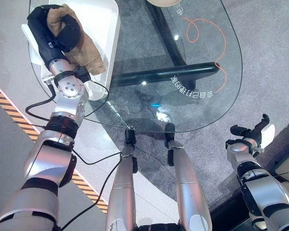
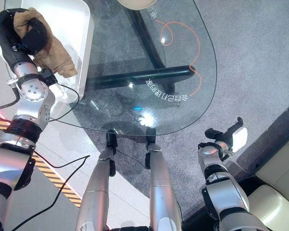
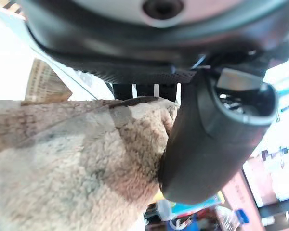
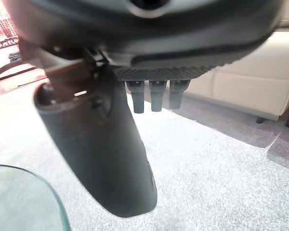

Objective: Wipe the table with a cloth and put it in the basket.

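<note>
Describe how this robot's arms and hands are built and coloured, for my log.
Both arms are silver-grey shells broken by black joint bands, with a round silver wrist housing studded with small bolts. The left hand is dark, its back covered in white. The right hand is dark too, with a white cover on its back. In the wrist views each thumb is a smooth, dark, rounded shell.

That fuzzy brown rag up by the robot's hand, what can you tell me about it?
The cloth is tan-brown and fleecy, like a towel, with darker patches. It is crumpled, not spread. The left hand is curled round its upper part, and the loose end hangs down over the white basket at the glass table's far left corner.
</note>
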Controlling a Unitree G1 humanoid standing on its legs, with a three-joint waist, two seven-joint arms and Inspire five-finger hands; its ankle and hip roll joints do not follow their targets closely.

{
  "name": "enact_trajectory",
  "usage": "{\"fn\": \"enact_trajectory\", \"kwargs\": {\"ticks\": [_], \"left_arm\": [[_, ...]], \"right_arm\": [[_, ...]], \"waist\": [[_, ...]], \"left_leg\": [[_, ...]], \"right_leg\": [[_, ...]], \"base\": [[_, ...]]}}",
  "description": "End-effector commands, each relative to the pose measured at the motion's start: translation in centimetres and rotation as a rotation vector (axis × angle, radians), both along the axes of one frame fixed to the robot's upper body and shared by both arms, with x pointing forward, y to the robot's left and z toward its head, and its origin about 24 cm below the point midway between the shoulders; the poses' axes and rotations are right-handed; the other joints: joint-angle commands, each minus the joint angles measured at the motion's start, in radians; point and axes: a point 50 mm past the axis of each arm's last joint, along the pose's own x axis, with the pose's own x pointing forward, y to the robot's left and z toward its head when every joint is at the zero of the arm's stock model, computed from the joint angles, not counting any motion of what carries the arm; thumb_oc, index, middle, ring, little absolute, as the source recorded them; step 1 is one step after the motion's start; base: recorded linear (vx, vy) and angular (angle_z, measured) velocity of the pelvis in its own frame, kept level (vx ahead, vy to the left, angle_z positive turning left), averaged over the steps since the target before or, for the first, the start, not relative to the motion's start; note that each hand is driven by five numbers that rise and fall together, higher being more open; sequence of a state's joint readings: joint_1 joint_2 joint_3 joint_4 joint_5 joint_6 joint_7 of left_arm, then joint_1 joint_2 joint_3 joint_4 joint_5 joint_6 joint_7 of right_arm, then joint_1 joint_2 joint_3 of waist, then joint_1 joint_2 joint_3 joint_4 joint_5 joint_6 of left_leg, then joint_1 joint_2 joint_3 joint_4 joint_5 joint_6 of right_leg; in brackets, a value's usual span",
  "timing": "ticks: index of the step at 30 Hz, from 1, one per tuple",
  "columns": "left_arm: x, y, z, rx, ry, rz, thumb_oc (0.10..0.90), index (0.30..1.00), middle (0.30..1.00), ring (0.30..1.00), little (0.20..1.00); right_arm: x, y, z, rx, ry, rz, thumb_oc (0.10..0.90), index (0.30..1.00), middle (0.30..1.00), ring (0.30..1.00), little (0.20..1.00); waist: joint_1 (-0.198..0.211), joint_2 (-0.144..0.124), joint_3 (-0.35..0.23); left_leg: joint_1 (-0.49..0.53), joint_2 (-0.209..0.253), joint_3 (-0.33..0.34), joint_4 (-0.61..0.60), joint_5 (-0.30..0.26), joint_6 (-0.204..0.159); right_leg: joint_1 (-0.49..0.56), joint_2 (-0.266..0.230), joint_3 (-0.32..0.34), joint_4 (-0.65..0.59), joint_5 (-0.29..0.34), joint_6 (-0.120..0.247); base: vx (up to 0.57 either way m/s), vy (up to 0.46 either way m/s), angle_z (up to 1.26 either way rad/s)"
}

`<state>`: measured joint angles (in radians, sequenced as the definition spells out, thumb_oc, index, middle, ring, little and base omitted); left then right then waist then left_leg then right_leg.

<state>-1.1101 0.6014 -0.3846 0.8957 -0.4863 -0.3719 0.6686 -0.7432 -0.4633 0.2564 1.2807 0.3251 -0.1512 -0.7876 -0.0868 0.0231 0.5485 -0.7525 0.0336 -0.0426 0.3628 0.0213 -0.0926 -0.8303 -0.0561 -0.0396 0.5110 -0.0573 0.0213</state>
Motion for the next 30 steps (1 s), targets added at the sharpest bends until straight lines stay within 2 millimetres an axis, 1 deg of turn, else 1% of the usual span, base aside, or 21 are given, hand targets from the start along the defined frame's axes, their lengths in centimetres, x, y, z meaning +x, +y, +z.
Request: {"fn": "enact_trajectory", "kwargs": {"ticks": [1, 7, 18, 22, 30], "left_arm": [[-2.4, 1.6, 8.4, 0.057, -0.289, 0.108, 0.1, 0.3, 0.3, 0.3, 0.2], [-1.8, 2.0, 8.0, 0.147, -0.191, 0.19, 0.1, 0.3, 0.3, 0.3, 0.2], [-1.2, 3.0, 7.5, 0.245, -0.04, 0.286, 0.1, 0.3, 0.3, 0.3, 0.2], [-0.9, 3.2, 7.5, 0.297, 0.016, 0.306, 0.1, 0.3, 0.3, 0.3, 0.2], [-0.5, 3.2, 7.2, 0.335, 0.082, 0.312, 0.1, 0.3, 0.3, 0.3, 0.2]], "right_arm": [[-1.0, -1.5, -0.1, -0.055, 0.02, -0.048, 0.8, 0.9, 0.9, 0.9, 0.9], [-0.9, -1.7, 0.2, -0.065, 0.023, -0.048, 0.8, 0.9, 0.9, 0.9, 0.9], [-0.8, -1.7, 0.2, -0.068, 0.031, -0.04, 0.8, 0.9, 0.9, 0.9, 0.9], [-0.8, -1.7, 0.3, -0.07, 0.035, -0.04, 0.8, 0.9, 0.9, 0.9, 0.9], [-0.7, -1.8, 0.4, -0.07, 0.044, -0.039, 0.8, 0.9, 0.9, 0.9, 0.9]], "waist": [[0.01, 0.005, -0.029], [0.006, 0.006, -0.029], [-0.002, 0.007, -0.029], [-0.005, 0.008, -0.029], [-0.006, 0.011, -0.029]], "left_leg": [[0.037, -0.051, 0.085, 0.016, -0.066, 0.055], [0.034, -0.048, 0.09, 0.015, -0.061, 0.053], [0.027, -0.047, 0.093, 0.011, -0.054, 0.05], [0.027, -0.047, 0.095, 0.006, -0.048, 0.049], [0.026, -0.047, 0.097, 0.005, -0.045, 0.049]], "right_leg": [[0.069, 0.063, -0.026, -0.04, -0.051, 0.004], [0.065, 0.063, -0.025, -0.041, -0.048, 0.006], [0.056, 0.064, -0.021, -0.047, -0.04, 0.008], [0.056, 0.064, -0.02, -0.05, -0.036, 0.009], [0.054, 0.062, -0.02, -0.051, -0.033, 0.01]], "base": [[0.0, 0.0, 0.0], [0.0, 0.0, 0.0], [0.0, 0.0, 0.0], [0.0, 0.004, -0.01], [0.0, 0.0, 0.0]]}}
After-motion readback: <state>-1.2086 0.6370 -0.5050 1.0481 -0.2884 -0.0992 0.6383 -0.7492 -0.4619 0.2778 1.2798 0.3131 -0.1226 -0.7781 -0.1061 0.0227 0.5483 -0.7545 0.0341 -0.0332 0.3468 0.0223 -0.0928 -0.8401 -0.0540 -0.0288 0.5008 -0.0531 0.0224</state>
